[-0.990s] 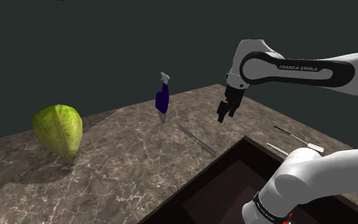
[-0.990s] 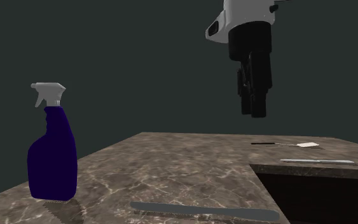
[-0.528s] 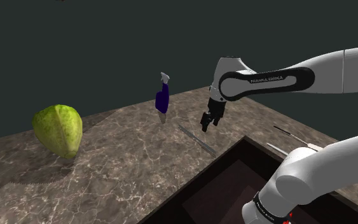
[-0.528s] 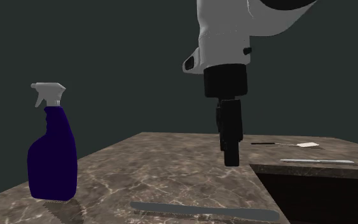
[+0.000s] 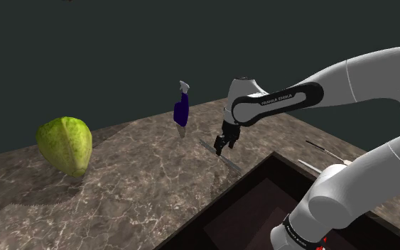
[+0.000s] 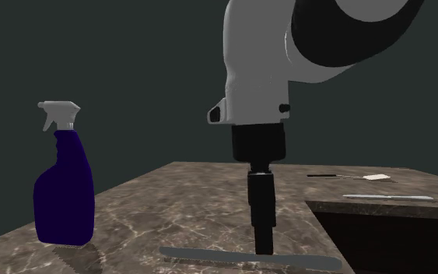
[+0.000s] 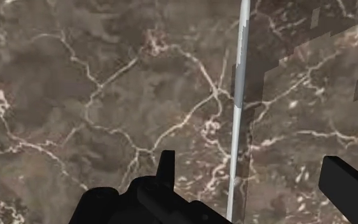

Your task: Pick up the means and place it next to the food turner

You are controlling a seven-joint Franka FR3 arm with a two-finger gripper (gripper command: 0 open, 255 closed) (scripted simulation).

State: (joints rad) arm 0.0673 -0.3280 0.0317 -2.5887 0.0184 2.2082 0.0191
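Gripper (image 7: 250,163) low over thin grey rod (image 7: 238,95), jaws spread, not touching it. Nothing grasped yet. Lift and carry to food turner (image 5: 337,158), shoulder view's 3 o'clock, remain.

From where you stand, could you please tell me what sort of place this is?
Most likely a kitchen: a brown marbled countertop, a sunken basin like a sink cut into it, a blue spray bottle standing on top, and a food turner lying beyond the basin.
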